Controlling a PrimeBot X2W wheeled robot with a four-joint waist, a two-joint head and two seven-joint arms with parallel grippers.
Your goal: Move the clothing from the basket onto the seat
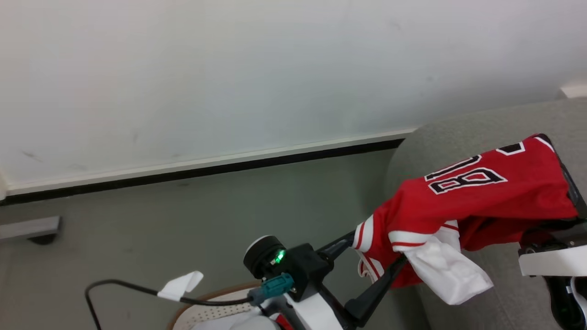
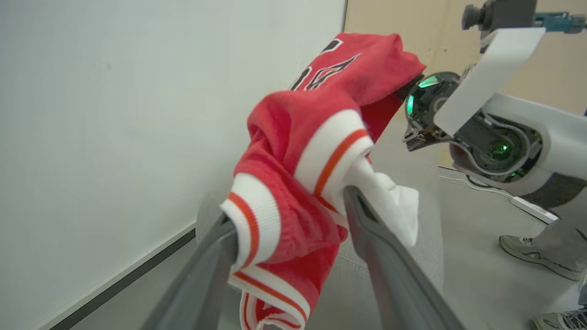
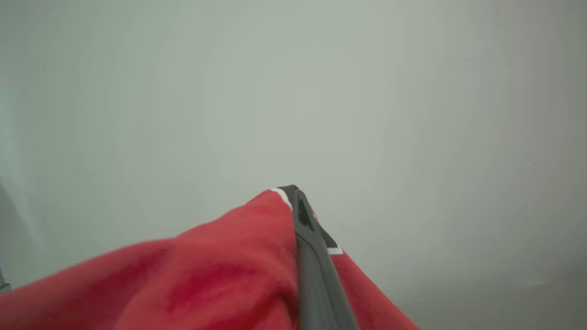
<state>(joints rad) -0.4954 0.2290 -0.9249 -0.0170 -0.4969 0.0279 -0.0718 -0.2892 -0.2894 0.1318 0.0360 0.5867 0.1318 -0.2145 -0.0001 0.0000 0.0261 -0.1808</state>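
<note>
Nearest, to the left of the grey seat [image 1: 449,142], the brown rim of the cream basket [image 1: 215,289] shows low down. Just above it, the left gripper [image 1: 378,250] [image 2: 290,208] reaches toward the seat's left end with its two fingers spread wide. The striped white sleeve of a red jersey [image 1: 477,197] [image 2: 293,151] [image 3: 220,266] hangs between them, touching both. The jersey stretches across the seat's left end, numerals up. Whether it rests on the cushion I cannot tell. Farther over the seat, the right gripper [image 1: 568,183] [image 3: 298,206] is pressed together, pinching the jersey's edge. Behind the seat stands a pale wall [image 1: 275,68].
</note>
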